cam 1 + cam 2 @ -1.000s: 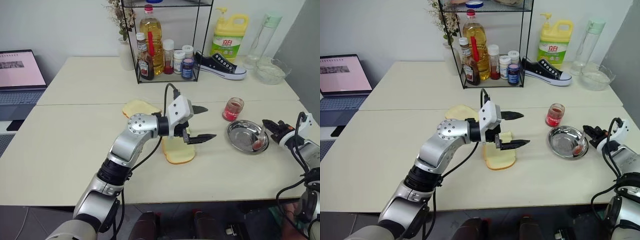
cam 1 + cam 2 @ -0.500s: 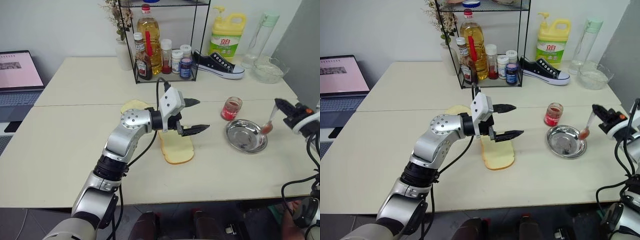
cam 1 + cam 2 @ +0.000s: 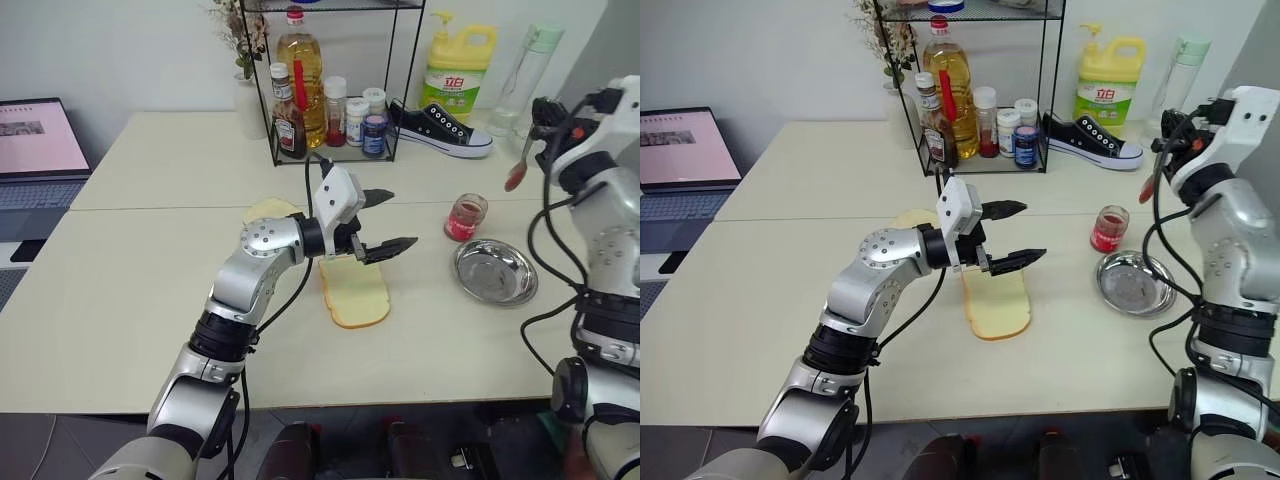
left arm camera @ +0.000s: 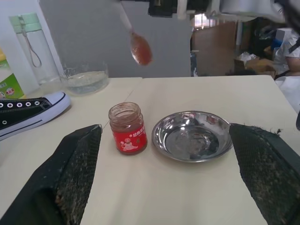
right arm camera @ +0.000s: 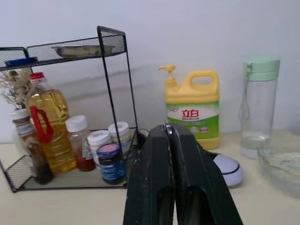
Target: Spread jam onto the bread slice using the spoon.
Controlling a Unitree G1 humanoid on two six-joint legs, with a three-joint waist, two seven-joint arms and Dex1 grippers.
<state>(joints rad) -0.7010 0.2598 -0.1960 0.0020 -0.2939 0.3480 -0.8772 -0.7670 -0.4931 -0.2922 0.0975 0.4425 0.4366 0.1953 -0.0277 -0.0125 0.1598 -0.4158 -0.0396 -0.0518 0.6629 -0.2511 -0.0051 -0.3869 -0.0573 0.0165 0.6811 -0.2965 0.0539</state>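
While my right gripper point(image 3: 540, 112) sits way up in the upper right of the frame, it's pinched tight on the spoon point(image 3: 521, 163), handle up and bowl hanging down with a red blob of jam on it. I'd say I'm holding it high so the load clears the jam point(image 3: 466, 217) jar and the steel dish point(image 3: 496, 271) below, both at middle right of the head view.

My left gripper point(image 3: 387, 221) has nothing in it, fingers spread as wide as they go, pointing sideways across the middle of the frame. It hovers high up, fingers pointing out past the far end of the bread slice point(image 3: 356, 294), which lies flat on the table point(image 3: 120, 290) at centre. My guess is it's parked there to pin the bread down once the spreading starts, so the slice doesn't skid around.

Another slice point(image 3: 270, 211) pokes out behind my left arm, not part of the plan as far as I can tell. Next bit should be swinging the spoon over to the jam jar and down into it.
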